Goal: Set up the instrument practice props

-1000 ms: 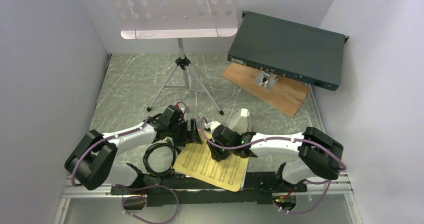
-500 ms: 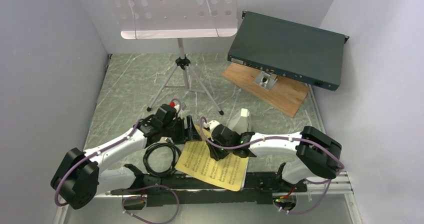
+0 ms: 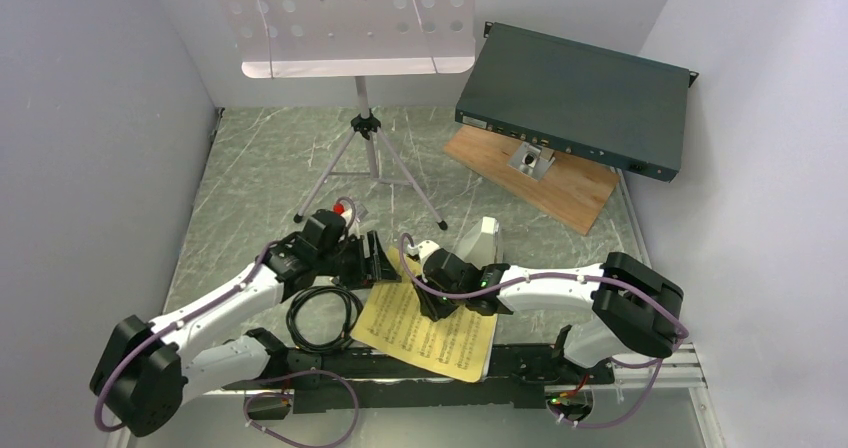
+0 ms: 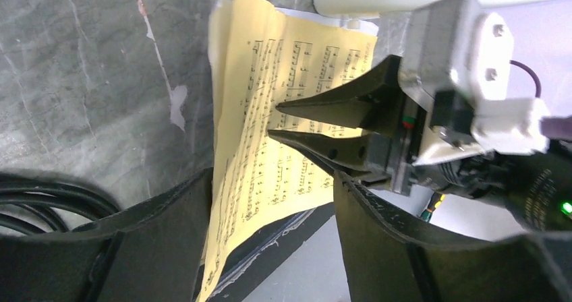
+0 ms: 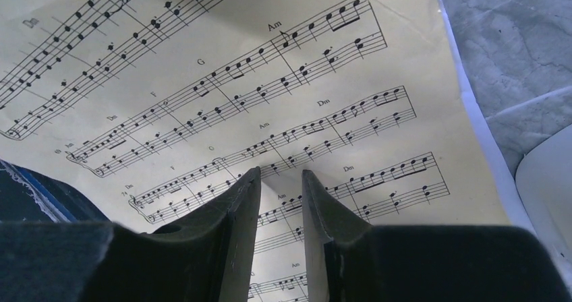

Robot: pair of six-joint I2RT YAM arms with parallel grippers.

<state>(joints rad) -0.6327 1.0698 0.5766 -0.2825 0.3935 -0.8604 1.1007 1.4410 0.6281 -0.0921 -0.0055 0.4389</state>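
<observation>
The sheet-music pages (image 3: 425,326) lay in front of the music stand (image 3: 355,28), pinched into a ridge by the narrowed right gripper (image 5: 280,180); the wide-open left gripper (image 4: 270,201) straddled their edge. Thin paper could tear or slip.

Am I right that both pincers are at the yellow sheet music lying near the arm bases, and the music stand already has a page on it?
Not quite. The top view shows the music stand holding no page. The rest holds: left pincer and right pincer are both at the yellow sheet music near the bases.
</observation>
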